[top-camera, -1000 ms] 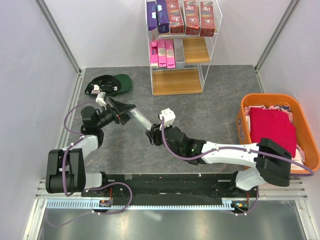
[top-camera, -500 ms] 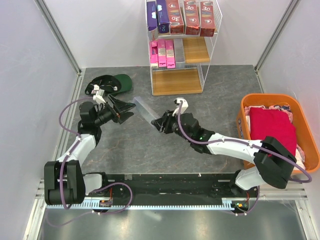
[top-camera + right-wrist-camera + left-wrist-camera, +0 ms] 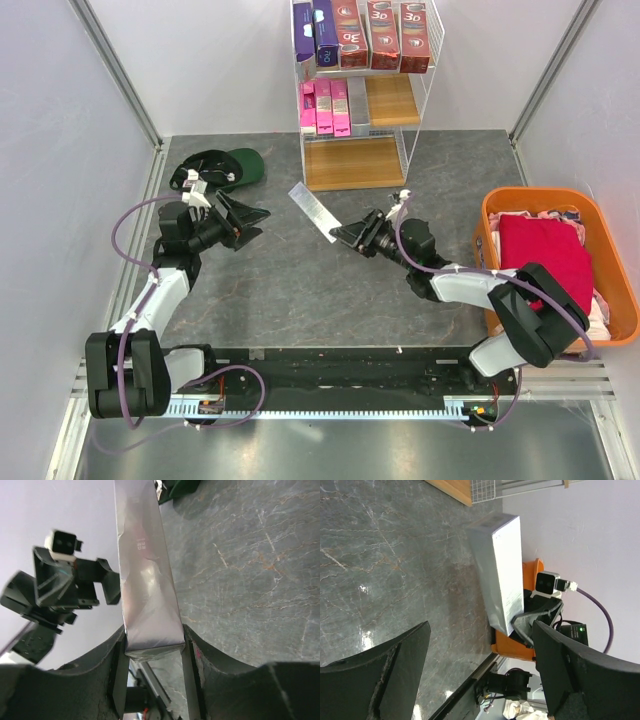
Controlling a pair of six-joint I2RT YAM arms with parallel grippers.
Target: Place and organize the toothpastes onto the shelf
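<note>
Top external: nine toothpastes (image 3: 350,35) shelved, one carton (image 3: 312,209) in right tool (image 3: 352,235)

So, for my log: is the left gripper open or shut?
Open: the left gripper shows fingers wide apart, nothing between them; the silver-grey toothpaste carton is clamped in the right gripper.

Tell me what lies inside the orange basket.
A folded red cloth fills most of the basket, with paler cloth showing at its edges. Anything under them is covered.
</note>
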